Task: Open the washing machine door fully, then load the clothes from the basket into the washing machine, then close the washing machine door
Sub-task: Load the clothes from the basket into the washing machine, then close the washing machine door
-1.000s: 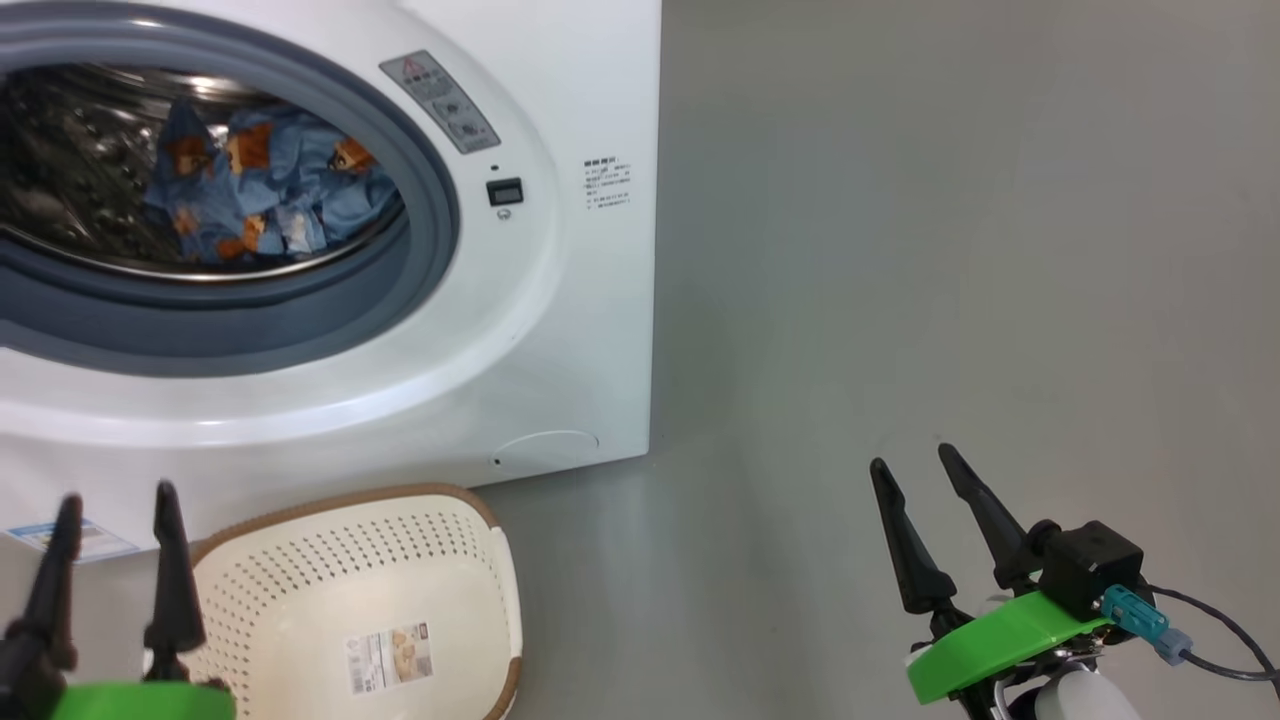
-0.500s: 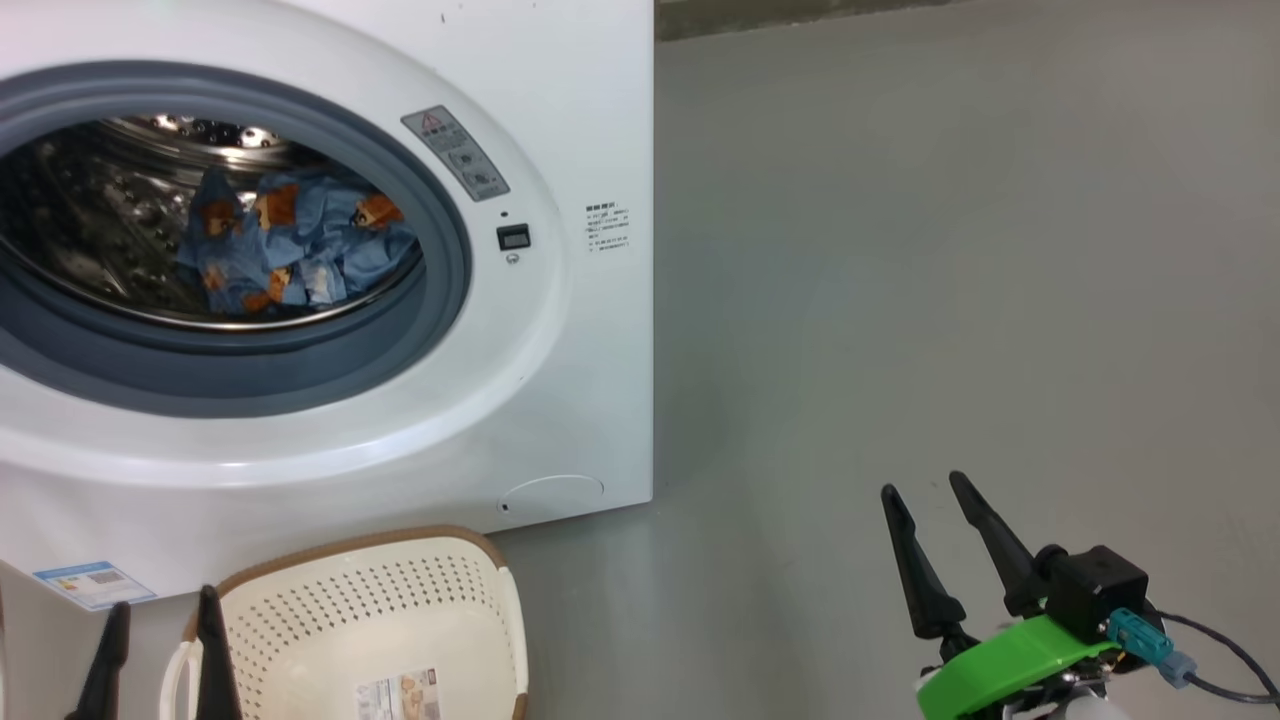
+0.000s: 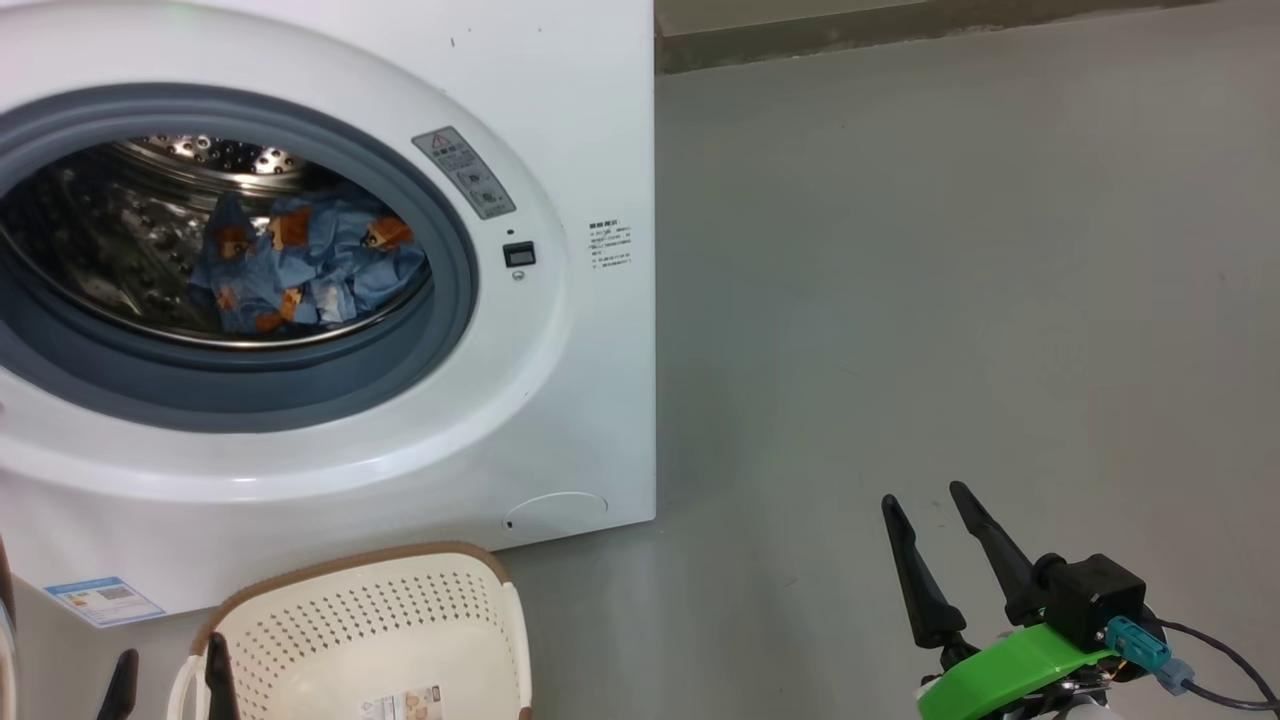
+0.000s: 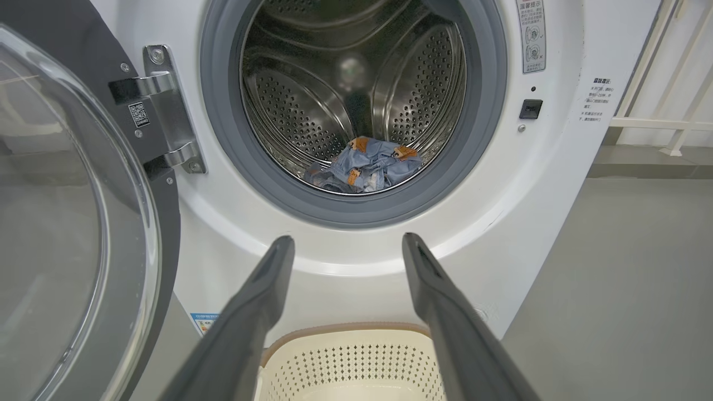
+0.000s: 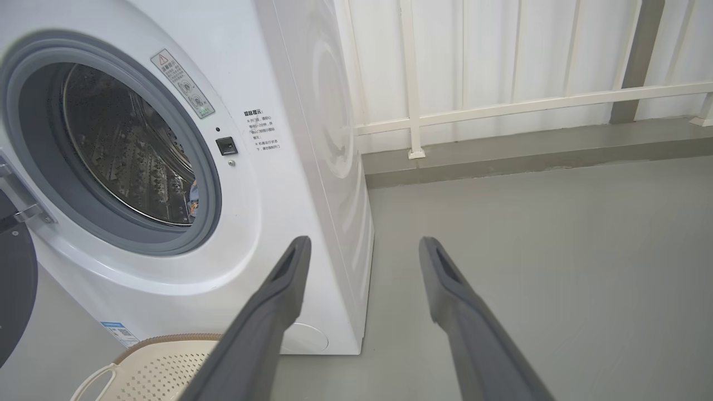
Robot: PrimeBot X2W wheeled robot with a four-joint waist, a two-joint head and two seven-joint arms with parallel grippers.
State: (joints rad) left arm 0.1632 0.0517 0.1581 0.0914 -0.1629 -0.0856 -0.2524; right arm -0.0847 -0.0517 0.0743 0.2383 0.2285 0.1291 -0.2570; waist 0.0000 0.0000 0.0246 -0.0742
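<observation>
The white washing machine (image 3: 570,400) stands with its drum open. Its door (image 4: 67,223) is swung wide to the left, black rim and glass bowl showing in the left wrist view. Blue clothes (image 3: 300,265) with orange-brown figures lie low in the steel drum, where the left wrist view shows the clothes (image 4: 367,164) too. The cream basket (image 3: 370,620) sits on the floor before the machine, and the part of its inside in view holds just a label sticker. My left gripper (image 3: 170,650) is open beside the basket's left handle. My right gripper (image 3: 923,494) is open over bare floor, to the right of the machine.
Grey floor (image 3: 950,300) spreads to the right of the machine. A low kerb and a white railing (image 5: 529,103) run along the wall behind. A blue label sticker (image 3: 100,600) is low on the machine's front.
The head camera has tilted, so the machine and basket sit lower in the picture. My left gripper has dropped further towards the bottom edge than the rest. Both grippers stay open.
</observation>
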